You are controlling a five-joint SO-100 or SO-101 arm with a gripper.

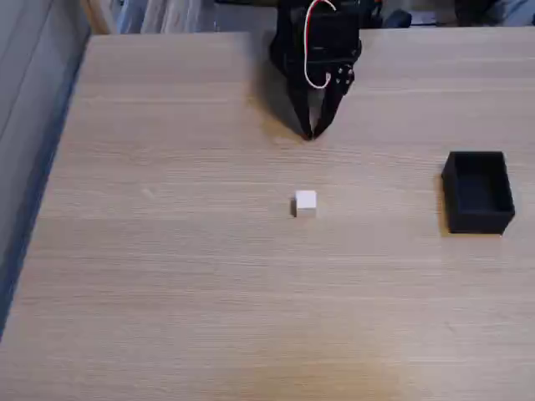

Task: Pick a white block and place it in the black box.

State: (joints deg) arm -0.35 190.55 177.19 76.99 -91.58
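White block lies free on the worktop, end effector shut above it in the fixed view.

The black end effector [310, 134] hangs at the far middle of the pale wood worktop [167, 276], its two fingers drawn together to a narrow point with nothing between them, a red and white cable looping over the arm's body. The white block [305, 202] sits near the worktop's centre, straight below the fingertips in this view and clearly apart from them. The black box [478, 191] stands open-topped towards the right edge, well apart from the block; its inside looks dark.
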